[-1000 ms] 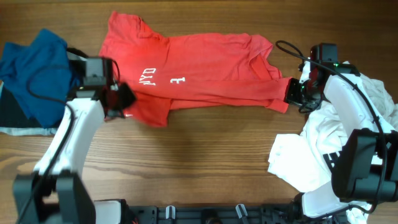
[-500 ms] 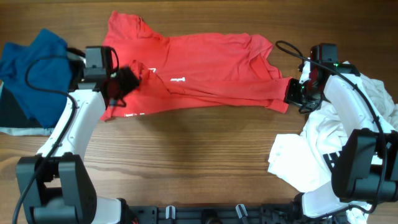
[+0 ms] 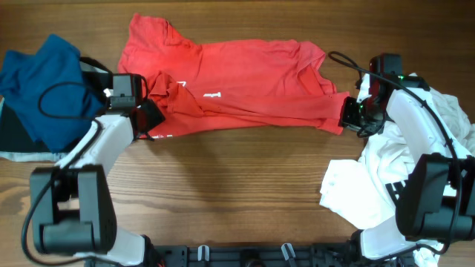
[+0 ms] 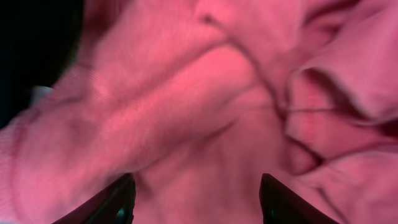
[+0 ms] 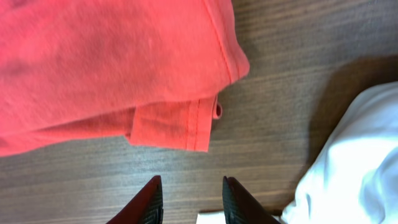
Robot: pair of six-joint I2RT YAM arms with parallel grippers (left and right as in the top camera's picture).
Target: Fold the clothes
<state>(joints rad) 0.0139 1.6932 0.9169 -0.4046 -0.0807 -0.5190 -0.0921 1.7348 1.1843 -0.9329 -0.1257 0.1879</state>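
Note:
A red T-shirt (image 3: 245, 81) lies spread across the far half of the table, with its left part bunched into folds (image 3: 172, 93). My left gripper (image 3: 151, 113) rests on that bunched left end. In the left wrist view red cloth (image 4: 205, 106) fills the frame, and the left gripper (image 4: 198, 202) stands open with its fingers wide apart over the cloth. My right gripper (image 3: 349, 111) sits at the shirt's right lower corner (image 5: 177, 127). It (image 5: 193, 202) is open, with bare wood and a bit of white cloth showing between its fingers.
A blue garment (image 3: 44, 85) lies heaped at the far left over a dark one (image 3: 13, 133). A pile of white clothes (image 3: 393, 178) covers the right side, its edge close to the right gripper (image 5: 367, 155). A black cable (image 3: 343, 58) loops near the right arm.
The left gripper carried the shirt's lower left flap up over the shirt, opened and let it go, then drew back slightly. The right arm stayed put.

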